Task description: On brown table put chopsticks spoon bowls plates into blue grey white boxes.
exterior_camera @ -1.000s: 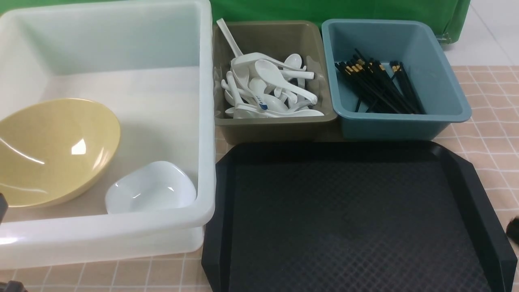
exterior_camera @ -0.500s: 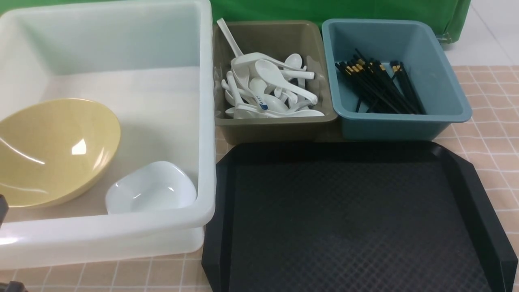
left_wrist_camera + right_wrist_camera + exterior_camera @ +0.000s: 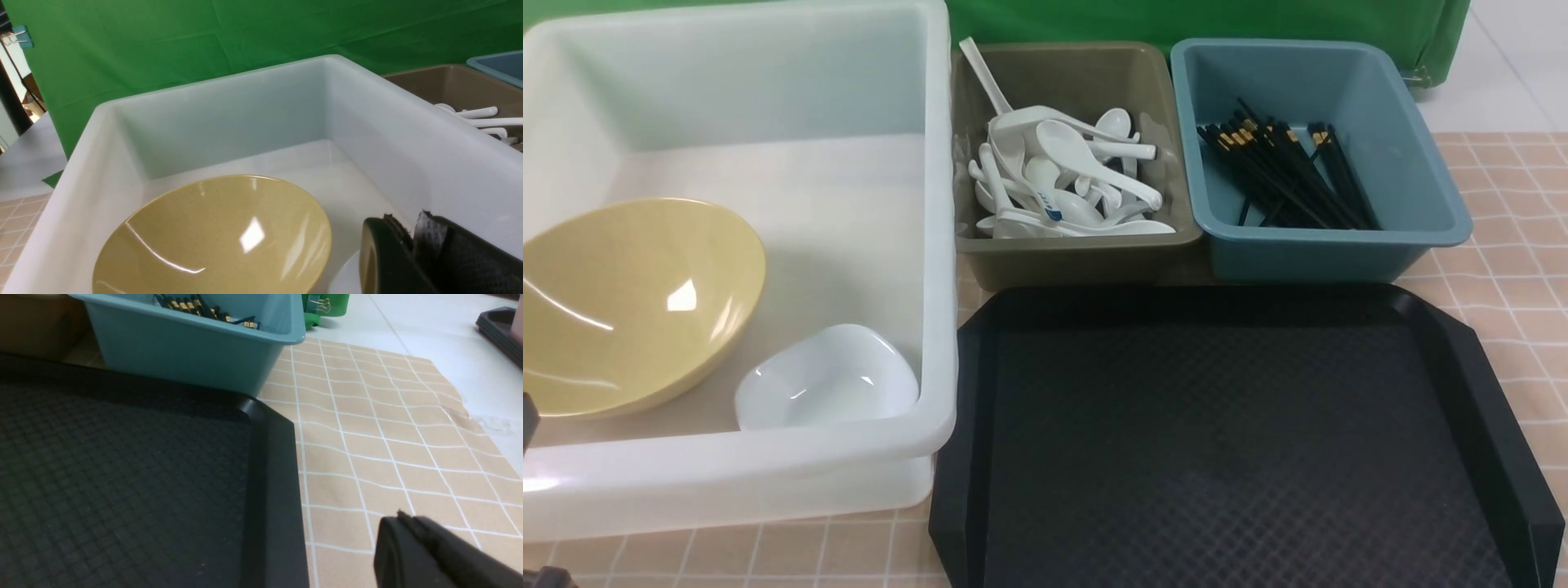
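In the front view you see the chopsticks [image 3: 1286,175] lying in the blue bin [image 3: 1319,245], gold ends toward the far left; the left wrist view shows the left fingers [image 3: 392,253] nearly closed, empty, the right wrist view the right fingers [image 3: 408,543] closed, empty.

A glossy glaze with bright highlights is shown by the mustard-yellow bowl [image 3: 629,302], and the small white bowl [image 3: 827,377] is equally shiny. The white tub [image 3: 768,465] is seen as smooth, translucent plastic. Matt plastic is presented by the olive-grey bin [image 3: 1078,257] and the teal-blue bin [image 3: 1323,253]. The white spoons [image 3: 1066,175] are glossy; the chopsticks [image 3: 1286,175] are black with gold bands. A rough, cross-hatched matt texture is carried by the black tray [image 3: 1233,441]. The worktop [image 3: 1511,278] is covered in a slightly wrinkled, tile-printed sheet.
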Action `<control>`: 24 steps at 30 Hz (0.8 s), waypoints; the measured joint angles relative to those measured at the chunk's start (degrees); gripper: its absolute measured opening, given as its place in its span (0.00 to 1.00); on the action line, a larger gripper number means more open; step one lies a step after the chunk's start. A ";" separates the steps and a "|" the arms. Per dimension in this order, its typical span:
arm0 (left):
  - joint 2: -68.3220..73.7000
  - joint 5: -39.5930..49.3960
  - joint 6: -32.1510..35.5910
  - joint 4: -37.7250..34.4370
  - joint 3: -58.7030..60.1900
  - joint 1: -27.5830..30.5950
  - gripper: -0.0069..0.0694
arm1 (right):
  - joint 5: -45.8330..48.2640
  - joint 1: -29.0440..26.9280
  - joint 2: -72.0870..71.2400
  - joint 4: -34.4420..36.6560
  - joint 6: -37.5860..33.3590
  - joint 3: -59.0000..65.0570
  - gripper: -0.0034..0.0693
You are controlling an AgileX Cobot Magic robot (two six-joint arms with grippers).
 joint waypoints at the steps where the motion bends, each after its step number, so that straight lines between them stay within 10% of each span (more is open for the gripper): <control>1: 0.00 0.00 0.00 0.00 0.00 0.00 0.17 | 0.00 0.00 0.00 0.00 0.00 0.00 0.10; 24: -2.92 2.45 -0.05 0.82 1.60 0.00 0.17 | 0.00 0.00 0.00 0.00 0.00 0.00 0.12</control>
